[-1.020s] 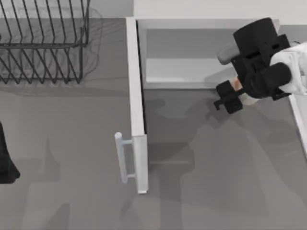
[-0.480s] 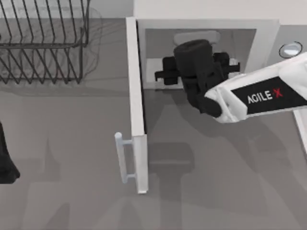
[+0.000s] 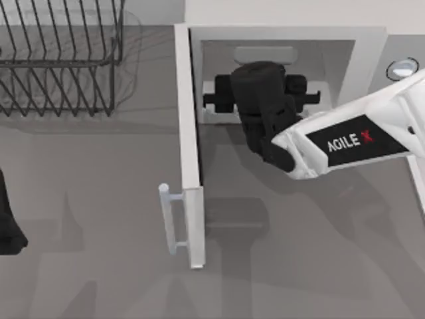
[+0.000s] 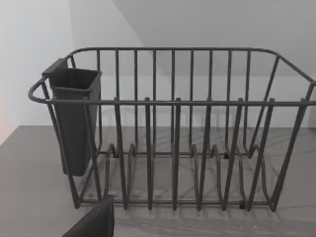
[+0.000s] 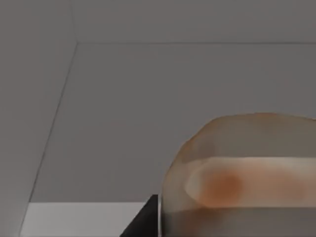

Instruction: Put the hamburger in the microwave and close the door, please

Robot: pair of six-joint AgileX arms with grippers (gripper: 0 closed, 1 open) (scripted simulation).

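Two arms share the job unevenly. The left gripper (image 3: pixel 8 229) sits parked well to the left of the microwave (image 3: pixel 285 33), and I cannot tell how its jaws stand.

Nearest the front, the door (image 3: pixel 190 146) stands swung fully out from the microwave's left edge. It is a flat white slab, and its silver bar handle (image 3: pixel 170 219) faces away from the opening. That leaves the mouth free for the right arm, which reaches in at a slant from the microwave's right side.

The right gripper (image 3: pixel 262 93) is a matte black block sitting just inside the cavity. In the right wrist view the hamburger (image 5: pixel 242 177) looms close to the lens. It is a smooth, rounded cream bun with a soft orange-brown patch, and a dark finger (image 5: pixel 143 222) lies against its side. I judge the jaws are clamped on the bun and holding it over the cavity floor, so release is the step in hand.

Beyond the bun, the pale, flat interior walls meet at clean seams. A round knob (image 3: pixel 402 68) marks the microwave's right panel. Left of the microwave stands a black wire dish rack (image 4: pixel 173 148), thin-barred, with a dark cup on one end.
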